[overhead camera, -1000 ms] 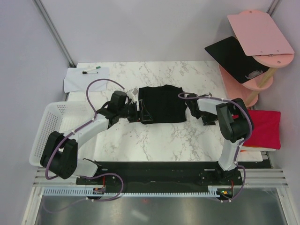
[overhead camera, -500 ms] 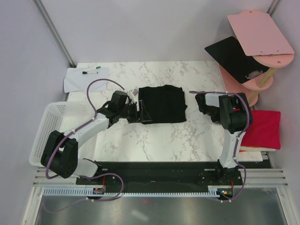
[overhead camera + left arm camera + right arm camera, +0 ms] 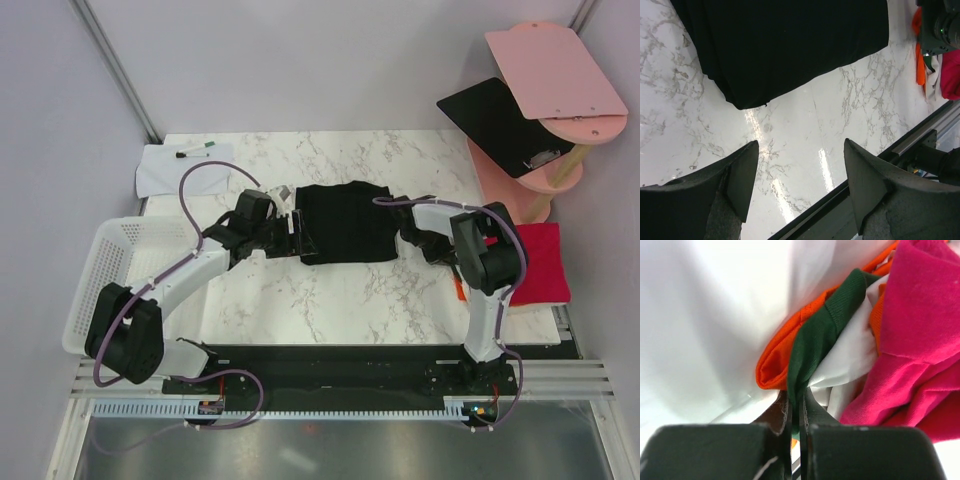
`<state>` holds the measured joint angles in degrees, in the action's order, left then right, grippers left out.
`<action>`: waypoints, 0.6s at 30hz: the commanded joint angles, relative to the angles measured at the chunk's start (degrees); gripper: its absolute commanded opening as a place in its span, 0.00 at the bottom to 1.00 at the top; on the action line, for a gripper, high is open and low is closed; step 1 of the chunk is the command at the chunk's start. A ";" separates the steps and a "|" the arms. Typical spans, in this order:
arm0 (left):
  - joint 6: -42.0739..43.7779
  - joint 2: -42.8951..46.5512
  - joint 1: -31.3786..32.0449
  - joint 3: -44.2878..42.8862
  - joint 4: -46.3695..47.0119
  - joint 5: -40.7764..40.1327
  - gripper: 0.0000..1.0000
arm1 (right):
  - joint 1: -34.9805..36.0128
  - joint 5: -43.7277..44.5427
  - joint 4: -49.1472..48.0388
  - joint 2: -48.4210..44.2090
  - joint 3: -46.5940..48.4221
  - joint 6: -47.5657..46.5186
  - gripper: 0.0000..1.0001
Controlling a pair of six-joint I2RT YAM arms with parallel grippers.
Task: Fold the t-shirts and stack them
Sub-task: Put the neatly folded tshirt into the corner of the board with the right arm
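The plain black short-sleeved t-shirt (image 3: 347, 222) lies flat, a rough rectangle, in the middle of the white marble worktop (image 3: 330, 300). I see my left claw (image 3: 800, 150) just beside its left edge, jaws apart over bare marble and holding nothing. At the worktop's right edge, the folded crimson red t-shirt (image 3: 540, 265) lies uppermost in a pile with the folded orange t-shirt (image 3: 775, 365) and the folded green t-shirt (image 3: 820, 335). My right claw (image 3: 796, 402) is pinched together on the green one's edge.
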<state>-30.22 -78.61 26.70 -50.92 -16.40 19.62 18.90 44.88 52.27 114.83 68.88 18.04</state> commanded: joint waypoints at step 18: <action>3.32 -5.40 -3.49 -3.57 -1.80 -11.27 0.79 | 16.52 -20.36 1.52 18.68 33.06 9.55 0.00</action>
<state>-27.97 -79.94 24.29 -51.86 -20.64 11.62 33.43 35.79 59.92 128.27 97.36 23.38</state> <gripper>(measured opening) 0.787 0.031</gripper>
